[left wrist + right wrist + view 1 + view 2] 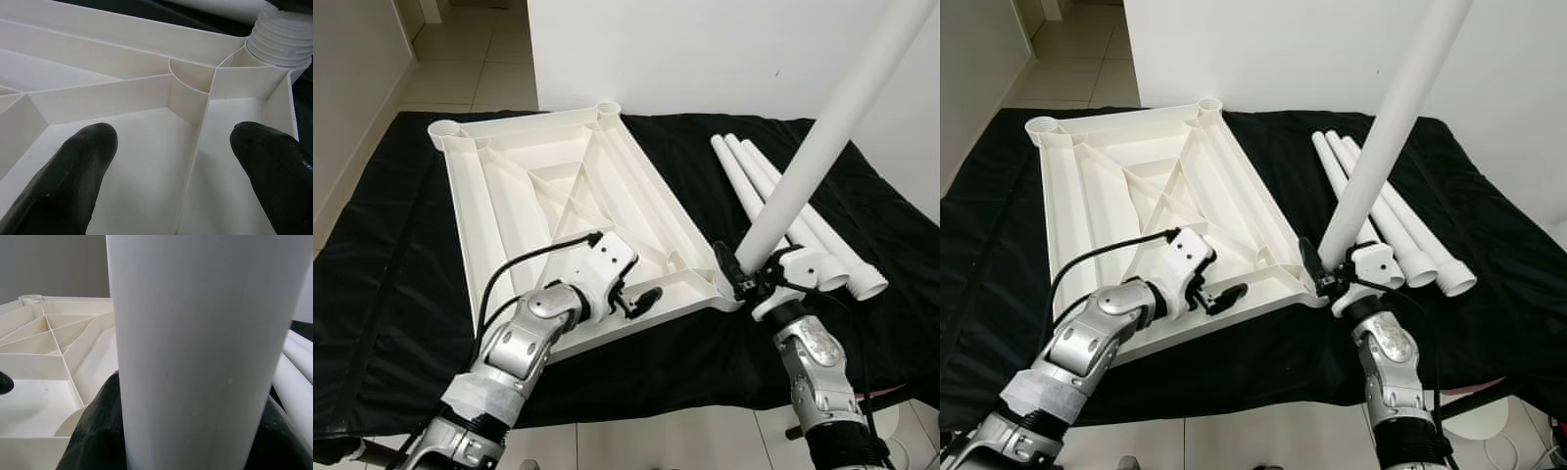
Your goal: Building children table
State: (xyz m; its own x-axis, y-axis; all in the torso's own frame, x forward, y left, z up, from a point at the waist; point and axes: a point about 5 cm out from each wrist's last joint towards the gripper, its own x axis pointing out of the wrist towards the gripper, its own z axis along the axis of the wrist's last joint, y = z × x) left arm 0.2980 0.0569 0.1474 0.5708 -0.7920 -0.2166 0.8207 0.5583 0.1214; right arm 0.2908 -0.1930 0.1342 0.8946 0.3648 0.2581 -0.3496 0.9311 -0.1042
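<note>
My right gripper (744, 277) clamps the stiff, slick table leg (822, 147) low; left gripper (641, 302) gapes at nine o'clock over the tabletop (538, 186).

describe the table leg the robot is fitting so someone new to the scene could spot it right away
On the black cloth lies the upside-down white tabletop. At its near right corner, the right gripper clamps one white table leg. It is the only leg standing up, leaning up and to the right, while the other legs lie flat beside it.

A black cloth (391, 255) covered the desk. Behind the cloth stood a white wall (705, 49); a tiled floor (470, 59) stretched beyond it.
</note>
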